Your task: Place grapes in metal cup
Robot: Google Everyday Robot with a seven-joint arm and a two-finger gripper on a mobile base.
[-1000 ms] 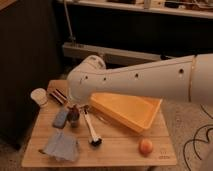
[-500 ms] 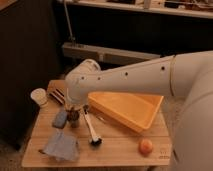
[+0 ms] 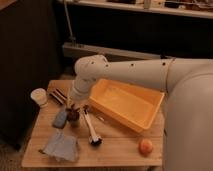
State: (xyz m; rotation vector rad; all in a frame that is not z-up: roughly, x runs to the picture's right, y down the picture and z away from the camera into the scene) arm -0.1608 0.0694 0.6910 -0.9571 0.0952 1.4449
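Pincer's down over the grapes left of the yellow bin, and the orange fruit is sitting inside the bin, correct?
Not quite: the camera view shows the orange fruit lying on the wooden table in front of the yellow bin, not in it. The pincer is down over the grapes, left of the bin.

On the bench, the hand is at the grapes, just right of the blue-grey block (a cloth lies before it), with the brush and the bin farther right.
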